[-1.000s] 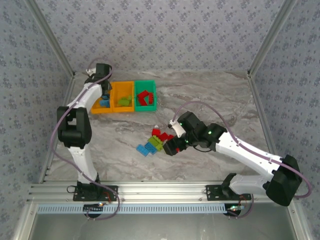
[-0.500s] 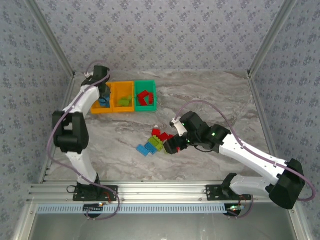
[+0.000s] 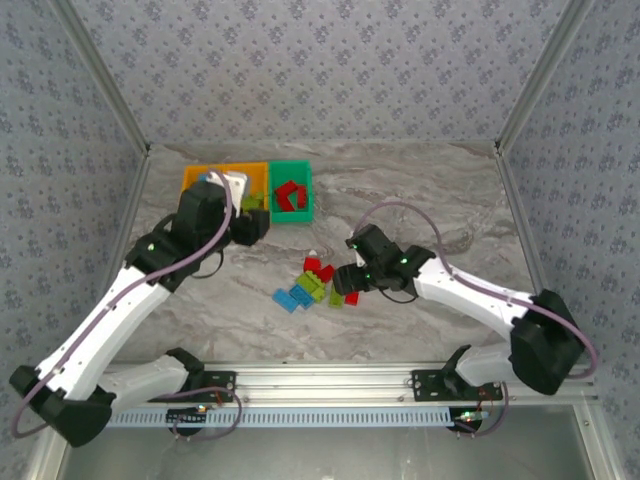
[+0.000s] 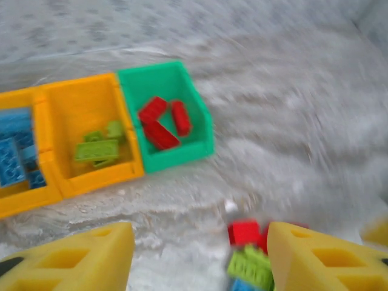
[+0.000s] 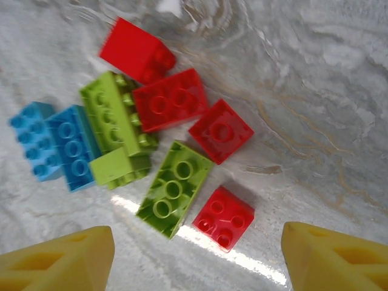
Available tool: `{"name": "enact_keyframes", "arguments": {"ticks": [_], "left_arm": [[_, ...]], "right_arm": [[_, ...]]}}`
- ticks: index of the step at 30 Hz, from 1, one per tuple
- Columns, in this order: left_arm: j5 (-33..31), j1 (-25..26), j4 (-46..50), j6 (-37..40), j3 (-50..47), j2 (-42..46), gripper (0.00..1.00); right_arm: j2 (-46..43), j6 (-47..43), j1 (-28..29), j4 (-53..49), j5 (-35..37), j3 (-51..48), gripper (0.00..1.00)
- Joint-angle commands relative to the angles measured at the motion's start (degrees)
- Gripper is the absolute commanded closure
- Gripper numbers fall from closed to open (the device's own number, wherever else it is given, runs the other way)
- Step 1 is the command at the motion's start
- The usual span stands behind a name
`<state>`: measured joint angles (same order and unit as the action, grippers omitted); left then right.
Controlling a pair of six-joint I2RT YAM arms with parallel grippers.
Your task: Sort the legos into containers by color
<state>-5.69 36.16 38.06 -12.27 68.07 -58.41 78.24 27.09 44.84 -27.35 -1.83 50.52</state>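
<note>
Hovering with right hand spread empty over loose legos on the counter, left hand likewise empty near the containers. Light, rigid, probably slick: best pinched across flat side walls, perhaps the outlying red brick first.

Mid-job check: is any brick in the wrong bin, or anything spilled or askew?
Nothing stands out. Blue studded plastic bricks lie in the left orange plastic bin, lime green ones in the middle orange bin, red ones in the green bin. The unsorted pile sits on the table.
</note>
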Motion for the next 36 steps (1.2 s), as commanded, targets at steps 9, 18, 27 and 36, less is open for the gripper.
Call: {"name": "enact_keyframes", "arguments": {"ticks": [9, 18, 27, 36], "left_arm": [[12.2, 4.5, 10.4, 15.0, -5.5, 4.0, 0.15], [9.7, 4.5, 10.6, 15.2, -7.0, 3.7, 0.05], [8.8, 4.5, 10.8, 15.8, -8.1, 3.9, 0.03], [8.3, 4.4, 10.7, 16.0, -8.5, 4.3, 0.02]], "right_arm": [[9.2, 7.5, 0.5, 7.9, 5.5, -0.6, 0.3], [15.8, 7.8, -1.1, 10.9, 6.2, 1.7, 0.36], [19.4, 8.5, -1.3, 14.5, 6.4, 1.2, 0.39], [19.5, 6.1, -2.1, 16.9, 7.1, 1.7, 0.55]]}}
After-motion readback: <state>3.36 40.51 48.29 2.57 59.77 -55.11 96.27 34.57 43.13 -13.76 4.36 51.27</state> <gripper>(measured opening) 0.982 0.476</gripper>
